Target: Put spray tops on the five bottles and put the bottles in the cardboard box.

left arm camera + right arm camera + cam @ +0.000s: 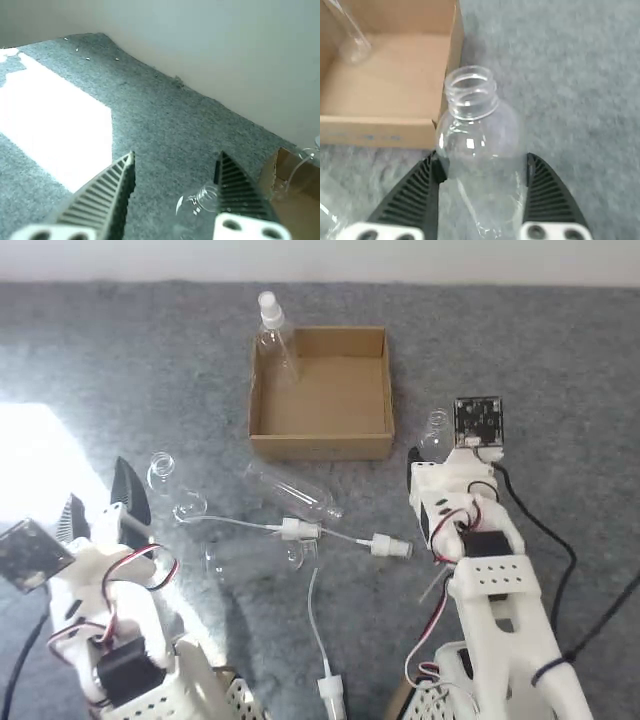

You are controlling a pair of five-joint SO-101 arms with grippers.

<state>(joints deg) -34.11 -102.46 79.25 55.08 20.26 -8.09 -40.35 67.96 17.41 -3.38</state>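
Three loose spray tops point(300, 530) lie on the carpet point(560, 360) in front of the cardboard box point(320, 447). Left-front of the box, the left gripper point(176, 156) gapes wide and empty beside clear bottles point(160, 468) — number hard to tell. One lying bottle point(290, 490) rests just before the box. The right gripper point(482, 160) clamps one uncapped bottle point(470, 135) beside the box's front right corner. One capped bottle point(275, 335) leans in its far left corner.
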